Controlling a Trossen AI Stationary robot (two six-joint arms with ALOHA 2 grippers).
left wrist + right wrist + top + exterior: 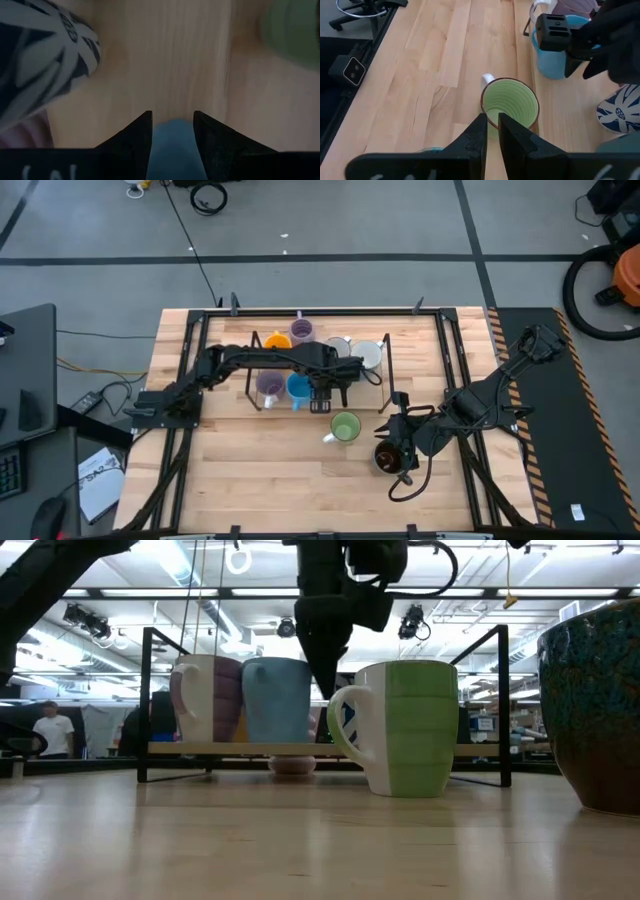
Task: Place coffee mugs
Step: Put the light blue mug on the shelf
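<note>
The green mug point(345, 427) stands upright on the tabletop point(260, 480), in front of the black wire rack point(385, 375) that holds the blue mug point(298, 388), a lavender mug point(269, 385) and others. A dark brown mug point(388, 456) stands just beside the green one. The left arm reaches across the rack, its left claw point(320, 402) spread and pointing down beside the blue mug. The right arm is bent over the dark brown mug, its right claw point(490, 131) slightly open and empty.

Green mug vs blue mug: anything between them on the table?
High view: only the rack's front edge and bare wood between the green mug and the blue mug, with the left gripper hanging open over the gap beside the blue mug.
</note>
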